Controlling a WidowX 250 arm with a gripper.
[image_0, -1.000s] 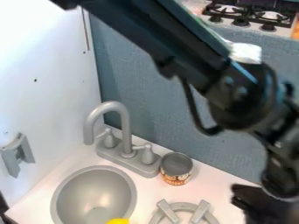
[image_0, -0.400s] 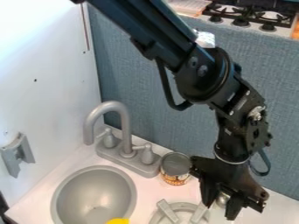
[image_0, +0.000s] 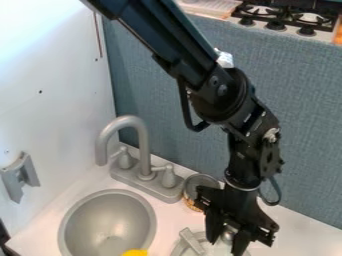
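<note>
A textured blue-grey panel (image_0: 304, 105) stands behind the work surface and meets a white side panel (image_0: 53, 120) at a corner on the left of the view. The black robot arm (image_0: 224, 95) enters at the top edge, left of the middle, slants down to the right, bends at its joint in front of the blue-grey panel, and drops steeply from there. The gripper (image_0: 229, 242) hangs low, right of the middle, tilted a little, tips down over the grey toy burner. Its two fingers stand apart and grasp a small rounded silvery object (image_0: 228, 234), mostly hidden between them; its exact kind cannot be told.

The pale countertop (image_0: 290, 231) runs beneath. To the gripper's right lies a stretch of bare counter, bounded behind by the foot of the blue-grey panel. On the left the round grey sink (image_0: 107, 215) is set into the counter, its rim well apart from the gripper. The grey faucet (image_0: 142, 150) rises behind the sink, its spout arching above the gripper's height in the view; a narrow strip of counter separates its base from the burner. In the background at upper right is a black stovetop (image_0: 284, 15) with knobs.

The burner (image_0: 192, 242) shows a raised bar and part of its ring, the rest behind the gripper. An open tin can (image_0: 199, 182) stands upright beside the faucet base, just behind and left of the gripper, which partly covers it. A grey bracket (image_0: 20, 175) is on the white panel. A yellow object (image_0: 135, 253) shows at the sink's near edge, cut off by the bottom of the view.
</note>
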